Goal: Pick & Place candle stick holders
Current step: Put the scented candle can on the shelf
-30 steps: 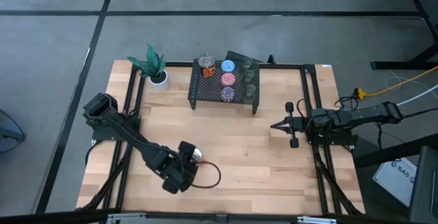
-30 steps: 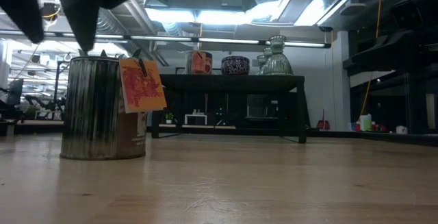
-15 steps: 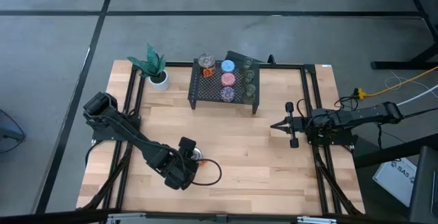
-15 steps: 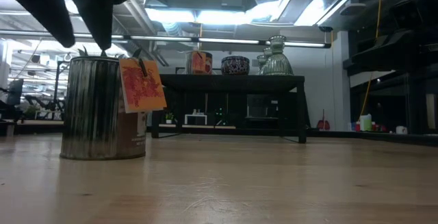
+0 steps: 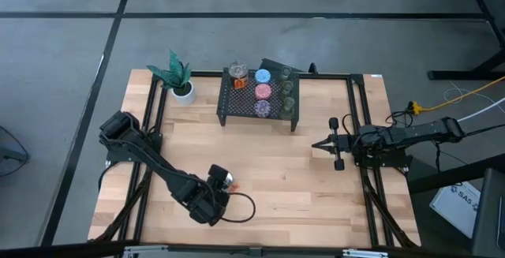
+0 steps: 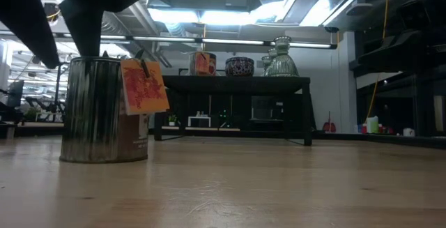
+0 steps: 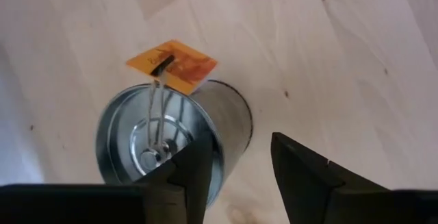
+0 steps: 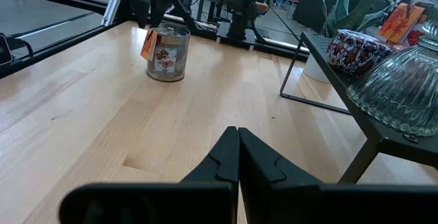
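Observation:
A silvery tin candle stick holder (image 7: 164, 135) with an orange tag (image 7: 172, 65) stands upright on its base on the wooden table, near the front left (image 5: 226, 181). My left gripper (image 7: 238, 142) hangs over it, pointing steeply down and open, with one finger inside the rim and one outside. Several more holders, one blue (image 5: 263, 76), one pink (image 5: 263, 91) and one purple (image 5: 262, 108), sit on the black mesh rack (image 5: 237, 104) at the far side. My right gripper (image 5: 316, 143) waits shut at the table's right side. My left gripper has one finger (image 7: 195, 172) reaching down inside the tin and the other finger (image 7: 298, 172) outside, with the tin's side wall (image 7: 229, 125) between them. The fingers come from above, slanting down. Whether either finger touches the wall I cannot tell. The tin stands on the table.
A white pot with a green plant (image 5: 180, 80) stands at the far left, beside the rack. Black frame rails run along the table's left (image 5: 150, 132) and right (image 5: 359, 132) sides. Bare wood lies between the tin and the rack.
My left gripper has sunk toward the silvery tin, its fingers now lower about the rim. The tin stays upright in its place. My right arm has kept still.

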`<state>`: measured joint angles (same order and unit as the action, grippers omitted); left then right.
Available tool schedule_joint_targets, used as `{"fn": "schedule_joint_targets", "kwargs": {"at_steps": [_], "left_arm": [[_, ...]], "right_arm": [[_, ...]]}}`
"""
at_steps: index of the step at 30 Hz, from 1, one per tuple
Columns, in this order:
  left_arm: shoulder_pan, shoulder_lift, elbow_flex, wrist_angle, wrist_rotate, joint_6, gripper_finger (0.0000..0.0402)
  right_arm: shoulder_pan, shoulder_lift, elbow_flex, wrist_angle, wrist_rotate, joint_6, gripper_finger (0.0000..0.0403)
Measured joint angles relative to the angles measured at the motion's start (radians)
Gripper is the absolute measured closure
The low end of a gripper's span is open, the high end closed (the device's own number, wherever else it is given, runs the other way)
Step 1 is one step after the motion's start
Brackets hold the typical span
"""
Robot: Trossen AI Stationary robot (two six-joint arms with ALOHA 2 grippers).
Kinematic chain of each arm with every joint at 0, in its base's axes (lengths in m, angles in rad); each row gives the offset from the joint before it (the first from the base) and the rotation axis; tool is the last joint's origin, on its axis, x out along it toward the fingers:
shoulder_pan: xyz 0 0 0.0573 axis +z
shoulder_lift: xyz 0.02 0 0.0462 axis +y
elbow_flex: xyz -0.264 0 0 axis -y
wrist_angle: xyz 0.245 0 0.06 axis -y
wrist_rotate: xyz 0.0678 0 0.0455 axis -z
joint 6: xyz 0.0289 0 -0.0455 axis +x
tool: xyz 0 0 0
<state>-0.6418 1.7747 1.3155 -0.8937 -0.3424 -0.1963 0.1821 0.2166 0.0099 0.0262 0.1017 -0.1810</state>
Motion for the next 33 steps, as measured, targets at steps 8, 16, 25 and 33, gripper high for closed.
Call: {"fn": "schedule_joint_targets", "kwargs": {"at_steps": [8,16,25,33], "left_arm": [[0.003,0.001,-0.039,0.038,-0.05,0.012,0.0305],[0.001,0.0,-0.092,0.099,-0.09,-0.011,0.0384],[-0.011,-0.001,-0.109,0.139,-0.148,-0.052,0.0397],[-0.01,-0.037,-0.116,0.113,-0.187,-0.052,0.0399]], "right_arm": [[0.0,0.0,0.0,0.0,0.0,0.0,0.04],[0.0,0.0,0.0,0.0,0.0,0.0,0.04],[0.0,0.0,0.0,0.0,0.0,0.0,0.04],[0.0,0.0,0.0,0.0,0.0,0.0,0.04]]}}
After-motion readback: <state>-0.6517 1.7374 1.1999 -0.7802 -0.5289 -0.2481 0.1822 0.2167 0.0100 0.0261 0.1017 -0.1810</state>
